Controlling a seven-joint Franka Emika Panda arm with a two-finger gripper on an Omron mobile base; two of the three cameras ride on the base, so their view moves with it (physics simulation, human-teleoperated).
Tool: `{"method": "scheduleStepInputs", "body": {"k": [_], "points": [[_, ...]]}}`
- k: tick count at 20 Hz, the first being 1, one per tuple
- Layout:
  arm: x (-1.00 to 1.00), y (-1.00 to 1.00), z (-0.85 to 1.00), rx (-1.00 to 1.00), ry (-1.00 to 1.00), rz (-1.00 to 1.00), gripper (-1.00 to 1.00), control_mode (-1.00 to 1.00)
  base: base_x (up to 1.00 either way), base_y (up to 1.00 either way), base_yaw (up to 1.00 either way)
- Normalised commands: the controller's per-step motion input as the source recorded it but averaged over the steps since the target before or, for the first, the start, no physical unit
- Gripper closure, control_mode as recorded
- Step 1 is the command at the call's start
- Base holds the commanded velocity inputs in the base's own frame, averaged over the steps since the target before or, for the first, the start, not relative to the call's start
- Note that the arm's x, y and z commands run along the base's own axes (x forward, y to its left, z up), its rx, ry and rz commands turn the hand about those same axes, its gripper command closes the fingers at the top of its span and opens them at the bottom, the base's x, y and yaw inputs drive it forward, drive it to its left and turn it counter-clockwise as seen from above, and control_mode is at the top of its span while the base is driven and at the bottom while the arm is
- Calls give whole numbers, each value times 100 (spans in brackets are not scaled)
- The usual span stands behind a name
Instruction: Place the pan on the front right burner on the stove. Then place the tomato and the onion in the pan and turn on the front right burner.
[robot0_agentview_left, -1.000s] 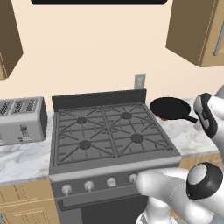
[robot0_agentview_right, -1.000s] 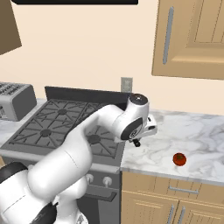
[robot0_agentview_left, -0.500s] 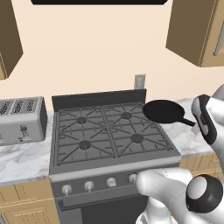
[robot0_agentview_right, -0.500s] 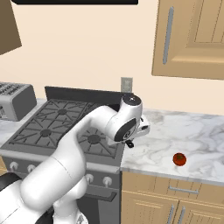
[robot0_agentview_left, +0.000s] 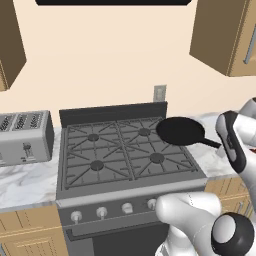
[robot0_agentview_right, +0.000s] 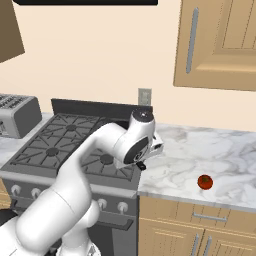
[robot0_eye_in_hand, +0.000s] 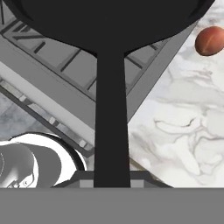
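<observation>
the gripper (robot0_eye_in_hand: 112, 181) was clamped on the pan (robot0_agentview_left: 181, 131) by the end of its long handle, jaws pressed in on the thin black bar, so the bowl hung well out ahead of them, off the grates. that grip looked chosen on purpose: holding the far end keeps the fingers away from the stove (robot0_agentview_left: 127, 170) and lets the bowl be set flat onto a burner without the hand crowding it (the cost, i'd judge, is leverage, since a long overhang can sag or twist in the pinch).

in the left base view the pan floated over the right rear part of the grates, its handle running back toward the wrist at the right edge. the front right burner (robot0_agentview_left: 157, 158) sat below and to the near side of the bowl, so the pan was not yet over its target and not yet lowered; my reading is that the carry was under way with the set-down to come.

the hand view gave what the base views did not: the handle rising straight out from between the jaws, the grate edge beneath it, and the onion (robot0_eye_in_hand: 211, 40) lying on the marble countertop (robot0_eye_in_hand: 183, 131) ahead and to the right of the jaws, beside the stove's edge. the right base view hid the pan behind the arm but showed the tomato (robot0_agentview_right: 204, 182) resting on the same countertop, well apart from the jaws.
</observation>
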Motion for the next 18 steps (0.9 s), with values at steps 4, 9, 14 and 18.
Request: {"method": "scheduleStepInputs", "body": {"k": [4,9,14,18], "points": [[0,6,-7,0,0,3,100,-100,0,0,0],[0,8,-8,0,0,5,100,-100,0,0,0],[0,9,-5,0,0,7,100,-100,0,0,0],[0,14,-25,0,0,9,100,-100,0,0,0]]}}
